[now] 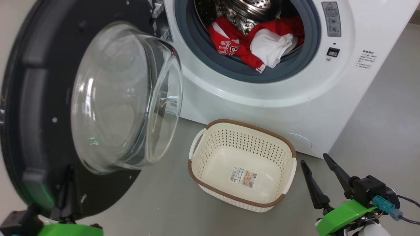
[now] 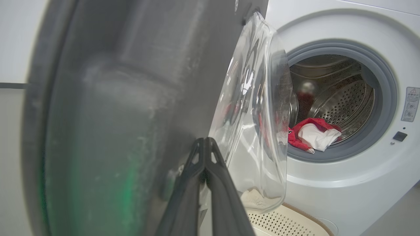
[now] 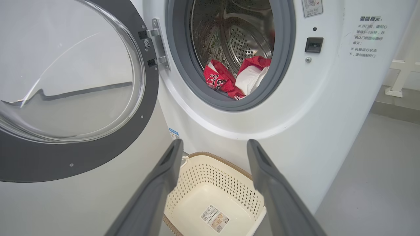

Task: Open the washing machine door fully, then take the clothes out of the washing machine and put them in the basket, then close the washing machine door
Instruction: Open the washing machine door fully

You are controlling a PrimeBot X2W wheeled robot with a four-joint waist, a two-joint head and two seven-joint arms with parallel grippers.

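The washing machine door (image 1: 36,98) hangs wide open at the left, its glass bowl (image 1: 124,95) bulging toward the white washing machine (image 1: 361,32). A red jersey (image 1: 229,42) and a white garment (image 1: 272,46) lie at the drum's front lip. The cream basket (image 1: 242,144) sits on the floor below the opening, with just a sticker inside. My left gripper (image 2: 205,142) is shut, its tips against the door's dark inner face (image 2: 131,98) beside the glass. My right gripper (image 1: 313,158) stands open to the right of the basket, nothing between its fingers (image 3: 164,183).
Grey floor (image 1: 387,108) spreads to the machine's right and in front of the basket. The door hinge (image 3: 154,46) joins the door to the machine's left side. A pale frame (image 3: 400,78) stands at the far right behind the machine.
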